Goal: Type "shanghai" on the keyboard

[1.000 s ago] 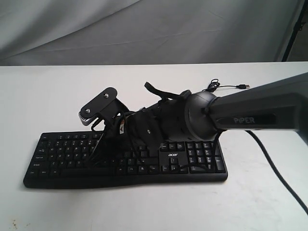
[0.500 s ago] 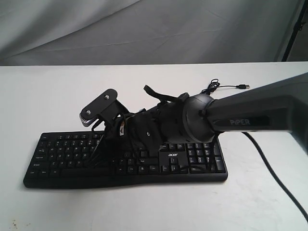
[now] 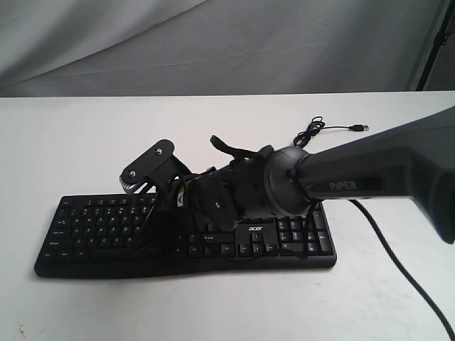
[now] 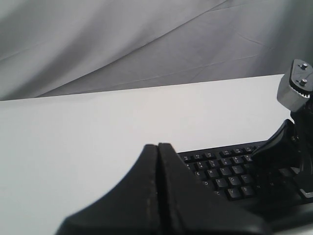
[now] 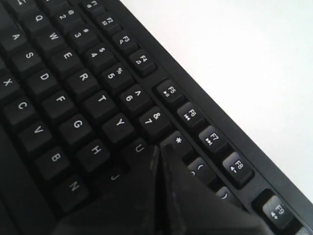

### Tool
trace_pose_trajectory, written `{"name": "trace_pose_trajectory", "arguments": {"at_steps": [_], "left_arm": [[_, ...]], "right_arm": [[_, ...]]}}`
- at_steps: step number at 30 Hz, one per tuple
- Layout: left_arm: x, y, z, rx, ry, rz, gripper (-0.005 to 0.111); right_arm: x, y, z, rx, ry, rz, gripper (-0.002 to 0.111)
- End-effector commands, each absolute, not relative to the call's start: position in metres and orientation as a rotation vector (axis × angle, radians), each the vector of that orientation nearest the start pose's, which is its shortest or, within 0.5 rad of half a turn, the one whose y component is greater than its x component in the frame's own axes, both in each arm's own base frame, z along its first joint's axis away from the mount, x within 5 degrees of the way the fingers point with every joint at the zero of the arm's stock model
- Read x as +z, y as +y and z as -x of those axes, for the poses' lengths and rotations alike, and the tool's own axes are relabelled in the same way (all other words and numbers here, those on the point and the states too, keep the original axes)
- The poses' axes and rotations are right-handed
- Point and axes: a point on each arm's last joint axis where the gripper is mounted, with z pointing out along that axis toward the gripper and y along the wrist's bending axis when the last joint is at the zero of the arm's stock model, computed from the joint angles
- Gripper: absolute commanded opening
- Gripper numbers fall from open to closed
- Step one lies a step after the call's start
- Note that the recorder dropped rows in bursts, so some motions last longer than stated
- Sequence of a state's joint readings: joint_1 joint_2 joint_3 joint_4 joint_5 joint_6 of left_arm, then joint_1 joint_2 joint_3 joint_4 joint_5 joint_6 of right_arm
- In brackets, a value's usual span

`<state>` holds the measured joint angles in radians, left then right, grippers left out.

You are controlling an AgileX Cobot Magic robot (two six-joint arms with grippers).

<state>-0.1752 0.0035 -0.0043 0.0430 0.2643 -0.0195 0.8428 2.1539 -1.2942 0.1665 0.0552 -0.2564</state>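
Observation:
The black keyboard [image 3: 92, 220] lies across the white table [image 3: 71, 128], its "acer" logo [image 3: 254, 227] near the number pad. My right arm [image 3: 341, 174] reaches across its middle from the right. In the right wrist view my right gripper [image 5: 159, 147] is shut and empty. Its tip sits low over the keyboard [image 5: 63, 83], between the U key [image 5: 139, 146] and the 8 key [image 5: 177, 141]; contact cannot be told. My left gripper [image 4: 158, 146] is shut and empty, off the keyboard's [image 4: 220, 171] left end, and is out of the exterior view.
The keyboard's thin USB cable [image 3: 334, 128] lies loose on the table behind the number pad. A thicker black arm cable [image 3: 405, 249] trails to the right. A grey cloth backdrop [image 3: 213, 42] hangs behind the table. The right wrist's camera mount [image 3: 147, 167] stands above the keys.
The right arm has shifted a little left and lower over the keyboard, and its camera mount has dipped toward the keys. The keyboard has not moved.

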Motion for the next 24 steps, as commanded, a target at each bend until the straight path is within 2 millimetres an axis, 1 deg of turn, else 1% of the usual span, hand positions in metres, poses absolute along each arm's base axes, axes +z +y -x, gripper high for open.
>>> {"name": "trace_pose_trajectory", "arguments": {"at_steps": [1,16,18,19,21,22,23,24], "left_arm": [[0.19,-0.009,-0.054,-0.103,1.738,-0.168,0.0],[0.19,-0.009,-0.054,-0.103,1.738,-0.168,0.0],[0.19,-0.009,-0.054,-0.103,1.738,-0.168,0.0],[0.19,-0.009,-0.054,-0.103,1.738,-0.168,0.0],[0.19,-0.009,-0.054,-0.103,1.738,-0.168,0.0],[0.19,-0.009,-0.054,-0.103,1.738,-0.168,0.0],[0.19,-0.009,-0.054,-0.103,1.738,-0.168,0.0],[0.19,-0.009,-0.054,-0.103,1.738,-0.168,0.0]], "right_arm": [[0.109,0.329,-0.295,0.35,2.18,1.102,0.0],[0.106,0.328,-0.294,0.345,2.205,1.117,0.0],[0.109,0.329,-0.295,0.34,2.174,1.124,0.0],[0.112,0.329,-0.296,0.336,2.148,1.132,0.0],[0.136,0.33,-0.296,0.342,2.074,1.132,0.0],[0.158,0.332,-0.291,0.354,2.019,1.135,0.0],[0.171,0.332,-0.287,0.365,1.99,1.132,0.0],[0.198,0.328,-0.276,0.38,1.925,1.129,0.0]]}}
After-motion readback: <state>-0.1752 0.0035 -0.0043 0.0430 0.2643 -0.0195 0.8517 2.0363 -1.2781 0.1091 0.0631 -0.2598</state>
